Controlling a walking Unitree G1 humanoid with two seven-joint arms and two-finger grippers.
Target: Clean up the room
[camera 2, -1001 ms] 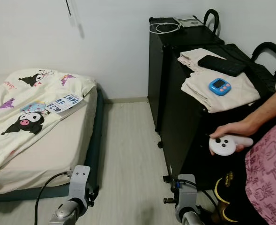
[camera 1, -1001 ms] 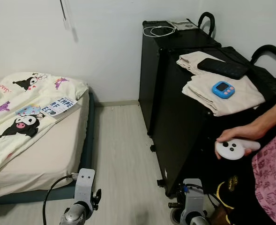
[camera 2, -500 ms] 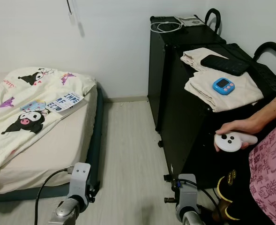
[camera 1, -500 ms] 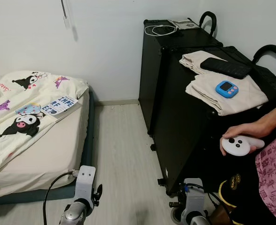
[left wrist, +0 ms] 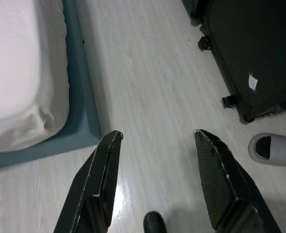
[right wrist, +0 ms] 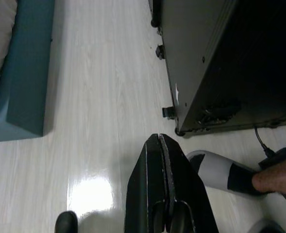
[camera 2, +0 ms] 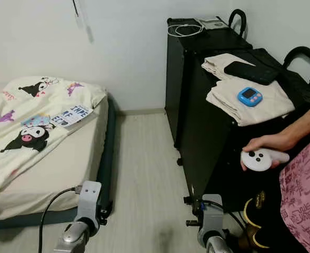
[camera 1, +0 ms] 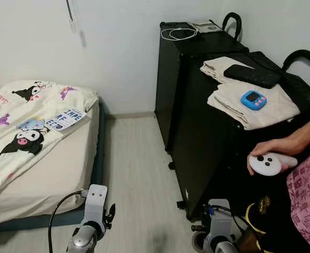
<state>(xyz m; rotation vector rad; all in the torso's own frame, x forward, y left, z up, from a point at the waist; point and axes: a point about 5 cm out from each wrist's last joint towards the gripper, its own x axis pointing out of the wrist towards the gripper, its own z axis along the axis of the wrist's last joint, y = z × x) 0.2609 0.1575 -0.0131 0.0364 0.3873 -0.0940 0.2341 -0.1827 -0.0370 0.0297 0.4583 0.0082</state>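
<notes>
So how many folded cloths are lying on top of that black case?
2. One folded beige cloth lies farther back, partly under a black remote; the nearer one carries a small blue timer.

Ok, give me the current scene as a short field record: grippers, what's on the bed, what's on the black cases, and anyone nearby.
left gripper: open, low over the bare floor, holding nothing
right gripper: shut, empty, low over the floor beside the black cases
bed: cartoon-print blanket with a printed booklet on it
black cases: folded beige cloths, blue timer, black remote, white cable
person: hand on the robot's right holding a white controller
</notes>
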